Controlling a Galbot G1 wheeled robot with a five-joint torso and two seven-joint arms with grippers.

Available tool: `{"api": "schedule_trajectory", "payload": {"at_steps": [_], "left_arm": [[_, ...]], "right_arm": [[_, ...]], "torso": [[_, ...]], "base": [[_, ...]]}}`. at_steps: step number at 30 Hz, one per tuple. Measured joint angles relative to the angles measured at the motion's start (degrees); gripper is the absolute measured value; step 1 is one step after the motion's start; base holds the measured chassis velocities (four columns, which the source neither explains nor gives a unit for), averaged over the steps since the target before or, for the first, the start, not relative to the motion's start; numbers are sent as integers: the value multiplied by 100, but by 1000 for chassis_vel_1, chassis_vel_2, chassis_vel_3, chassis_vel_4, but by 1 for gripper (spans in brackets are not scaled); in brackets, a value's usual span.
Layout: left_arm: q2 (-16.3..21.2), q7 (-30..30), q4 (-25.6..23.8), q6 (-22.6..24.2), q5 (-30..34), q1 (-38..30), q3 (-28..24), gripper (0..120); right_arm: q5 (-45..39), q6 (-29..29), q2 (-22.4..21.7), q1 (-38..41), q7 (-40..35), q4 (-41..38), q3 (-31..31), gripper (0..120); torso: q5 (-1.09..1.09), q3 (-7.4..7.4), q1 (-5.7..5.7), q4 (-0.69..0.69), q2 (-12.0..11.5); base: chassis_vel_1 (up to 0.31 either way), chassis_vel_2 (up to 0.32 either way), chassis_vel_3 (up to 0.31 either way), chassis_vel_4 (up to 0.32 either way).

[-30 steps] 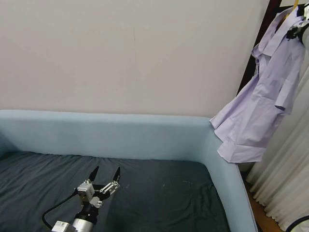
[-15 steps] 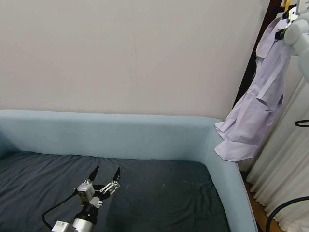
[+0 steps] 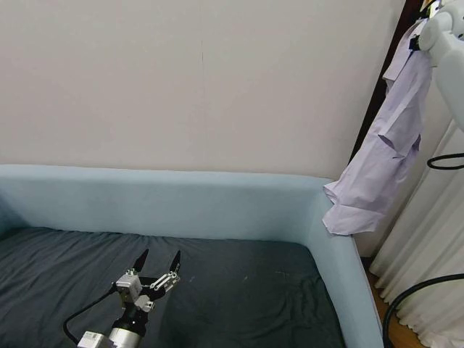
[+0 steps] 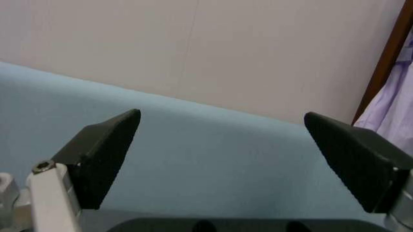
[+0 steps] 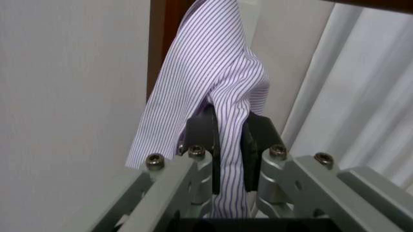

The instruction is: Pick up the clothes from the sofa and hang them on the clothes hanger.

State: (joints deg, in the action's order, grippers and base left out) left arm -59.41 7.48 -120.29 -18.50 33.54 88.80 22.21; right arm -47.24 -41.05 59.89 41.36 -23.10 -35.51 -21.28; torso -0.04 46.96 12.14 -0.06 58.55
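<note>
— Where's the shirt (image 3: 380,156)?
— High past the sofa's (image 3: 217,206) right back corner, its fabric pinched in the right gripper (image 5: 229,140).
— Any advice?
— Let go only once it's seated, I'd say. The left gripper (image 3: 159,257) hovers over the seat, spread wide.

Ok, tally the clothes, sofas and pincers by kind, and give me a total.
Shirts: 1, the striped shirt, clamped in the right pincer.
Sofas: 1, the blue sofa.
Pincers: 2, the right pincer and the open left pincer above the sofa.
Total: 4.
</note>
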Motion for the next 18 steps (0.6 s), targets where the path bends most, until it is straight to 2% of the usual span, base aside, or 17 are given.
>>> {"api": "schedule_trajectory", "payload": {"at_steps": [11, 18], "left_arm": [[0, 0, 0, -1, 0, 0, 0, 100], [0, 0, 0, 0, 0, 0, 0, 100]], "right_arm": [[173, 43, 448, 193, 76, 942, 100, 8], [354, 66, 529, 271, 297, 1179, 105, 8]], "torso": [[1, 0, 0, 0, 0], [1, 0, 0, -1, 0]], "base": [[0, 0, 0, 0], [0, 0, 0, 0]]}}
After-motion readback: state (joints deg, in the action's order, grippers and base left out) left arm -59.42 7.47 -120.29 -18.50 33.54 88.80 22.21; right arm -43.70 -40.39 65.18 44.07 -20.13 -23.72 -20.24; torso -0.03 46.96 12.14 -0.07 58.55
